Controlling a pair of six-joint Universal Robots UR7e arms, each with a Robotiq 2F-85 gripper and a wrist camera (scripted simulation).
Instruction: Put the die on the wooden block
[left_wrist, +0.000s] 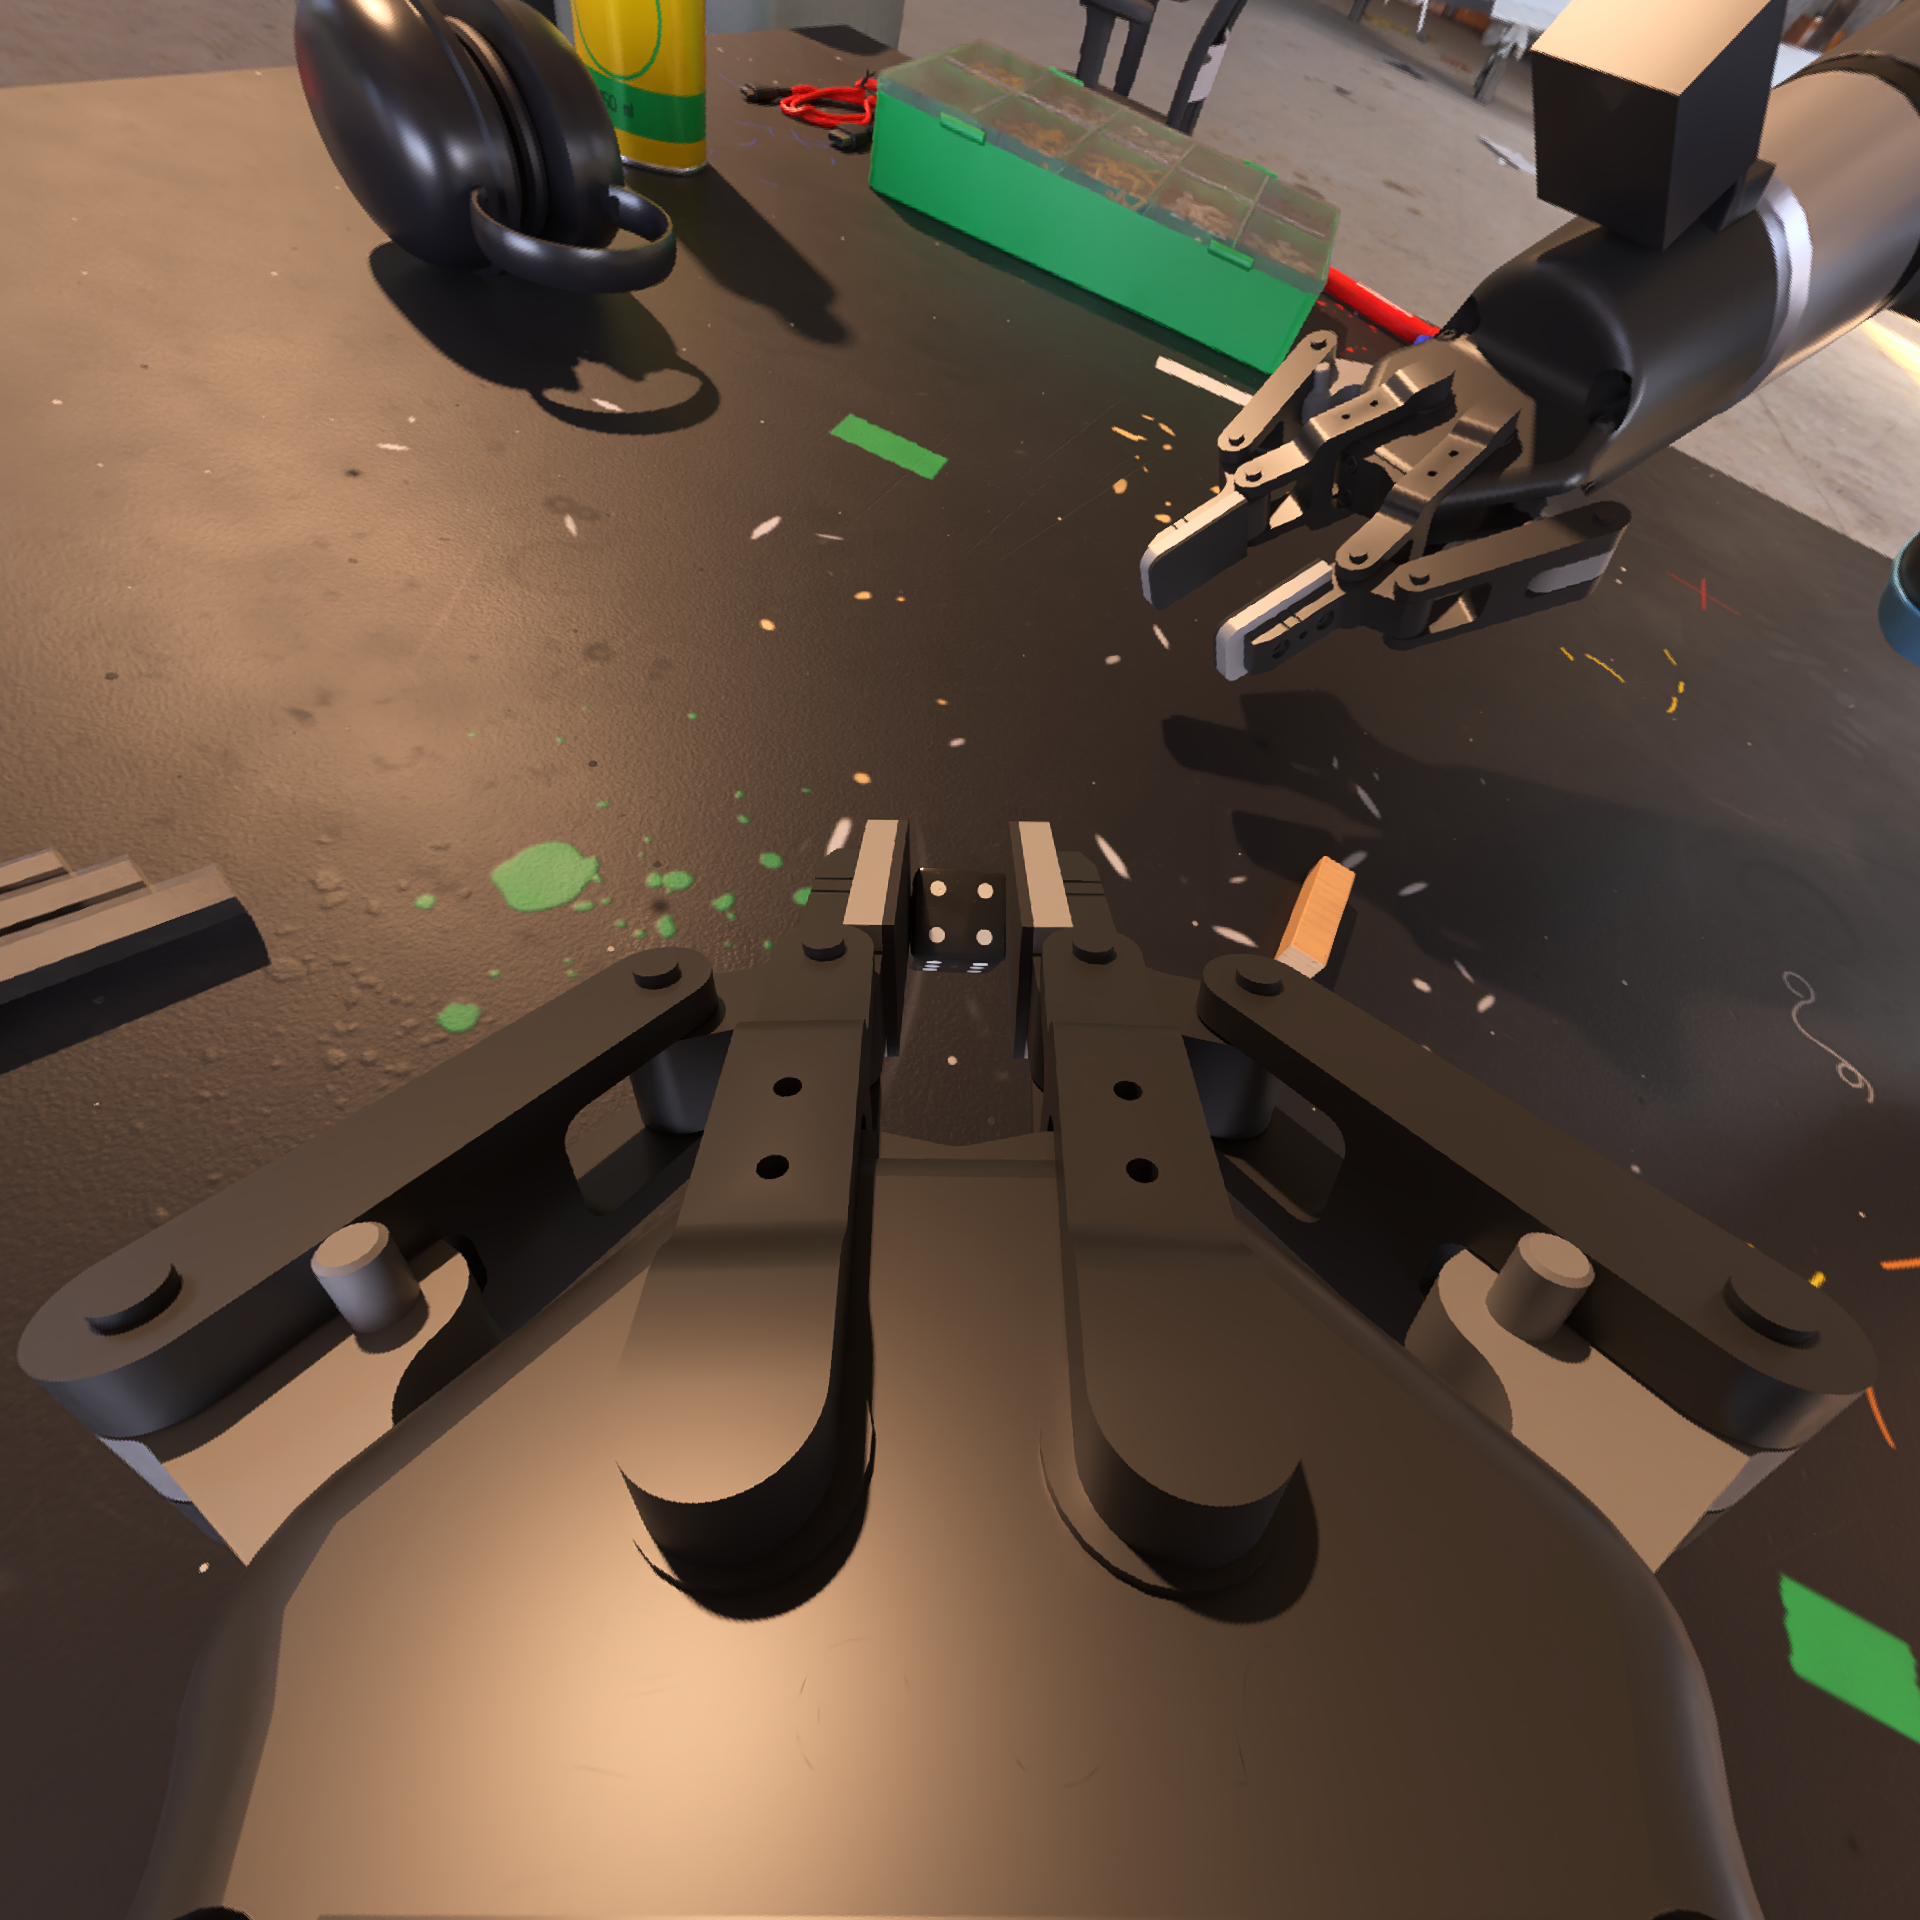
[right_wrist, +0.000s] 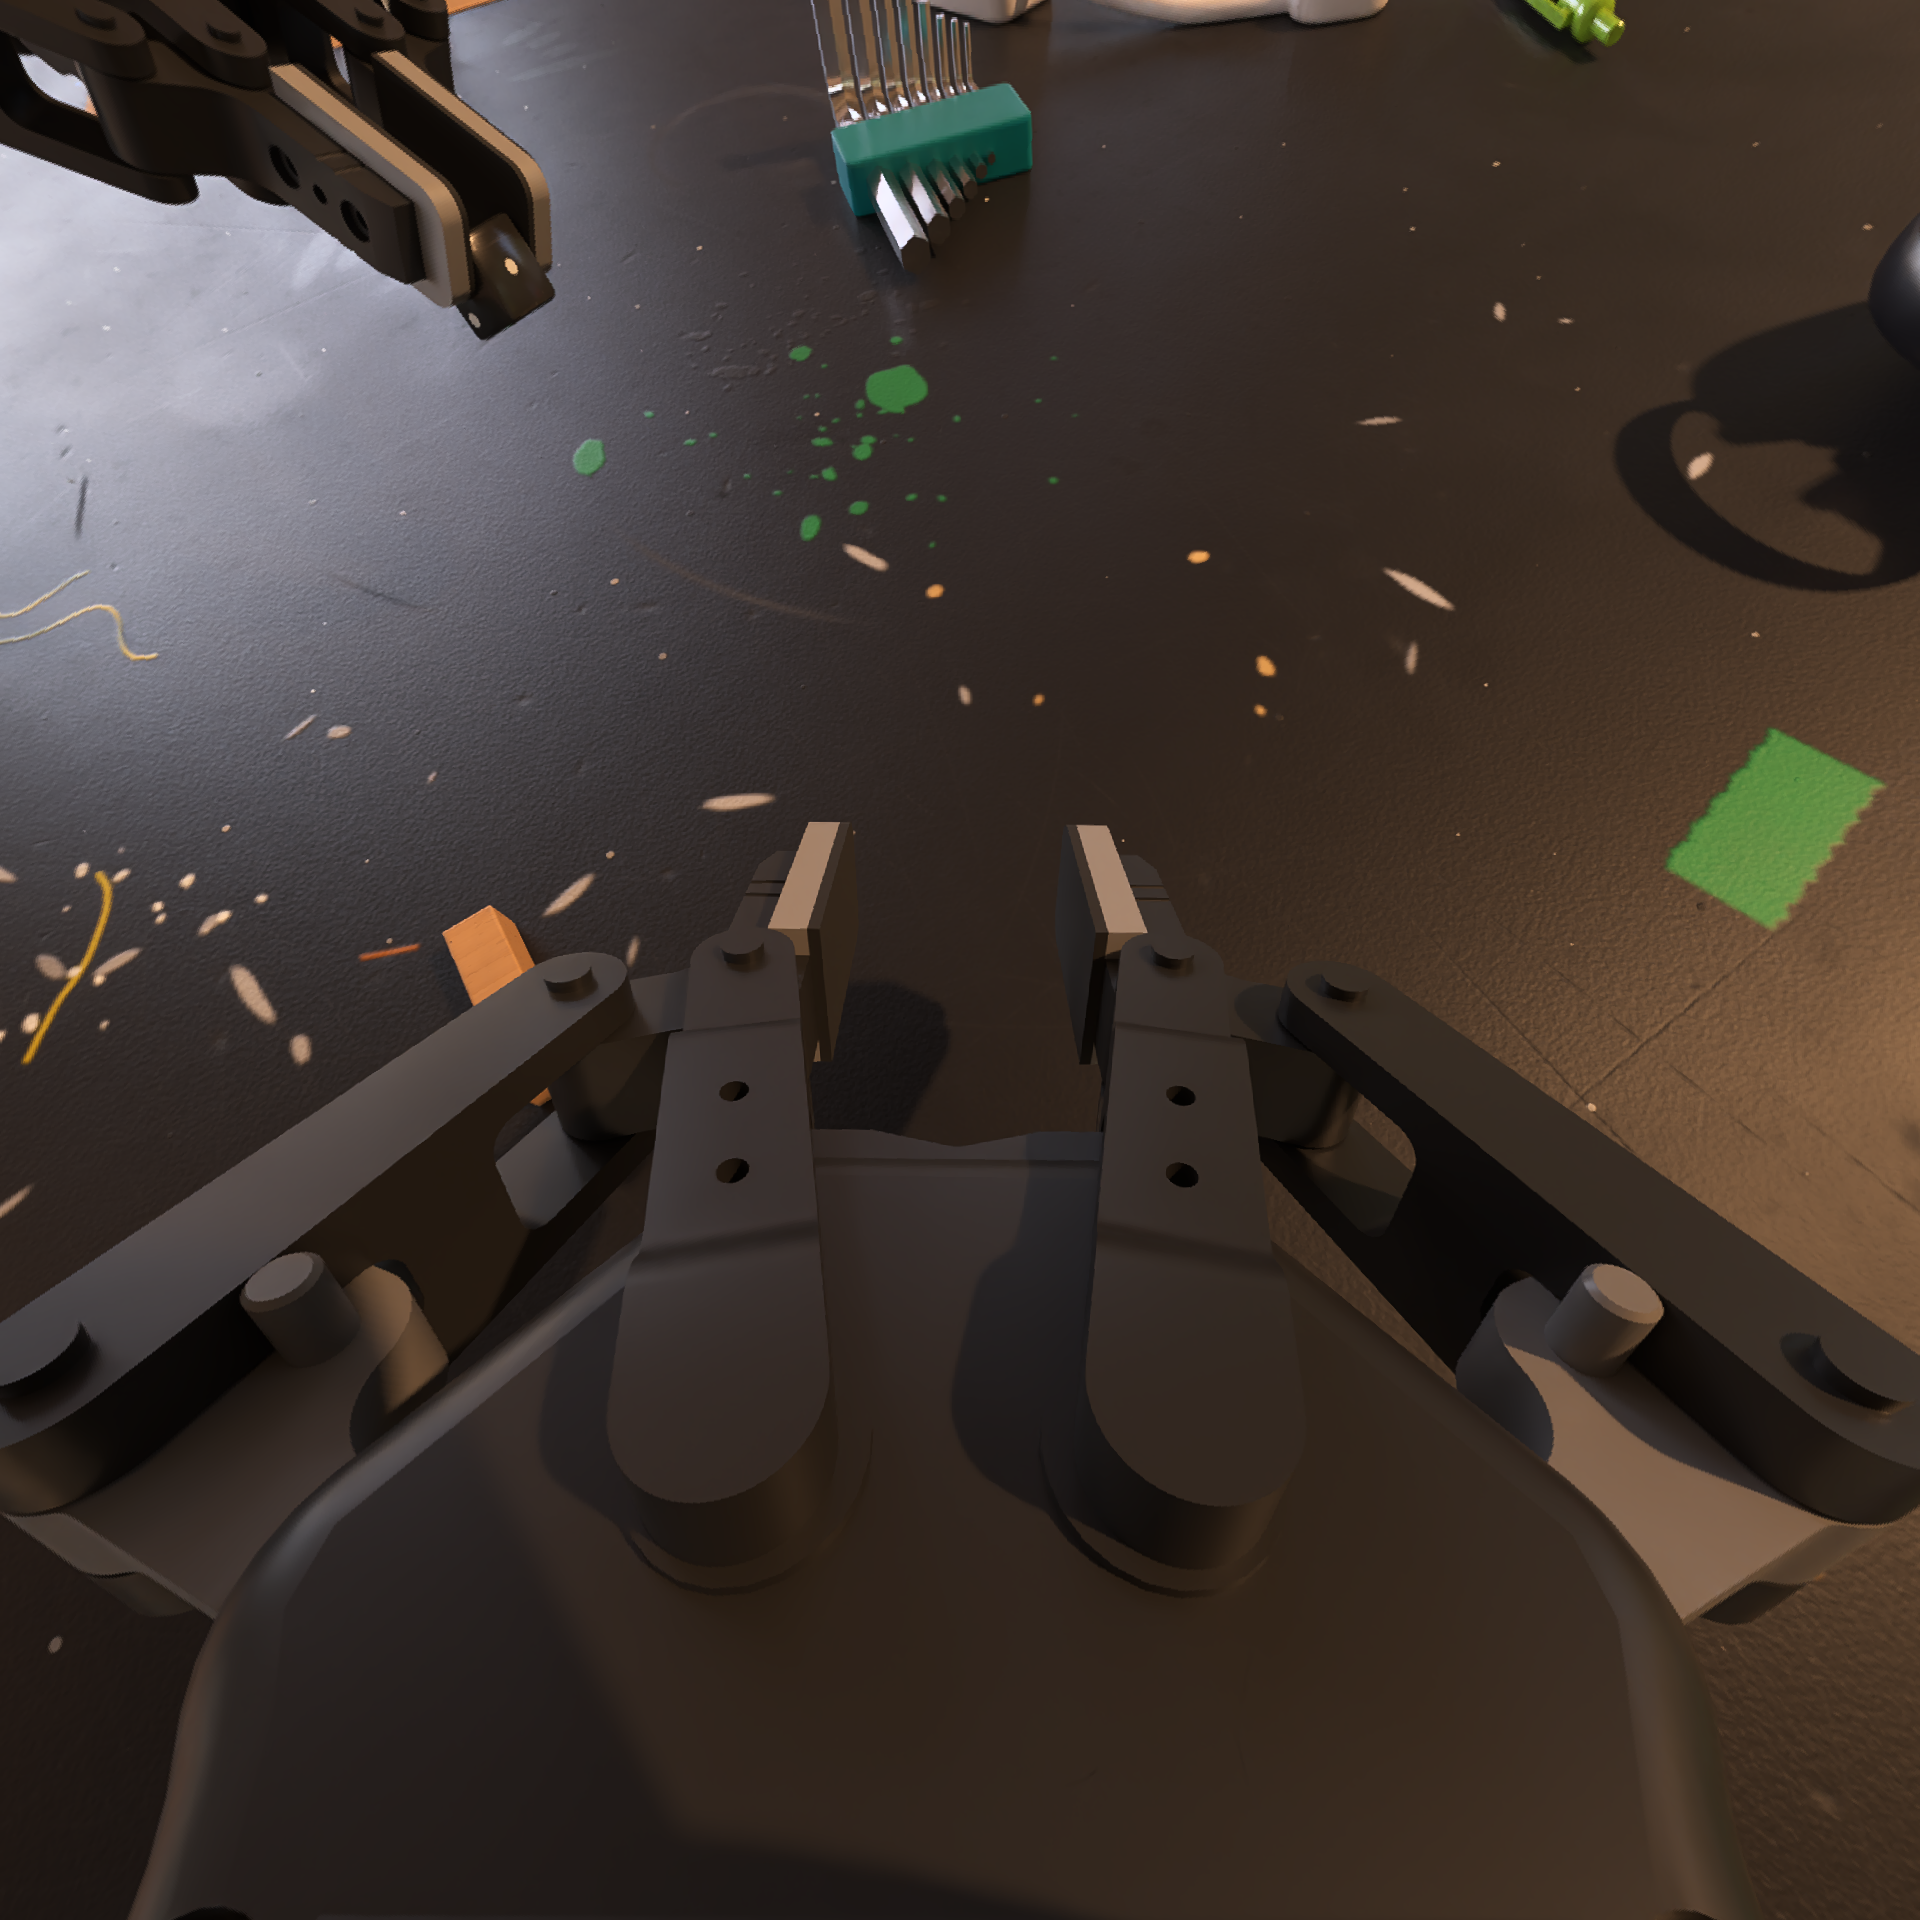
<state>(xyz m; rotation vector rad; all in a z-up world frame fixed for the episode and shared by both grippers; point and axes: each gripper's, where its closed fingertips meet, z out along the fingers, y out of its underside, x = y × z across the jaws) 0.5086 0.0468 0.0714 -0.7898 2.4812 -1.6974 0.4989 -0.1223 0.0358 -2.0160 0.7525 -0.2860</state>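
Observation:
My left gripper (left_wrist: 958, 878) is shut on a black die with white pips (left_wrist: 958, 920) and holds it above the dark table. The die also shows in the right wrist view (right_wrist: 506, 272), pinched in the left gripper (right_wrist: 488, 260) at the upper left. A small light wooden block (left_wrist: 1317, 916) lies on the table just right of the left gripper's fingers. In the right wrist view the wooden block (right_wrist: 486, 954) sits left of my right gripper, partly hidden behind its linkage. My right gripper (right_wrist: 961, 883) is open and empty above the table; it also shows in the left wrist view (left_wrist: 1210, 613).
A green compartment box (left_wrist: 1091, 197), black ear defenders (left_wrist: 468, 145), a yellow can (left_wrist: 649, 83) and a red cable (left_wrist: 821, 104) stand at the far side. A teal holder of hex keys (right_wrist: 930, 145) stands ahead of the right gripper. The ends of the hex keys show at the left of the left wrist view.

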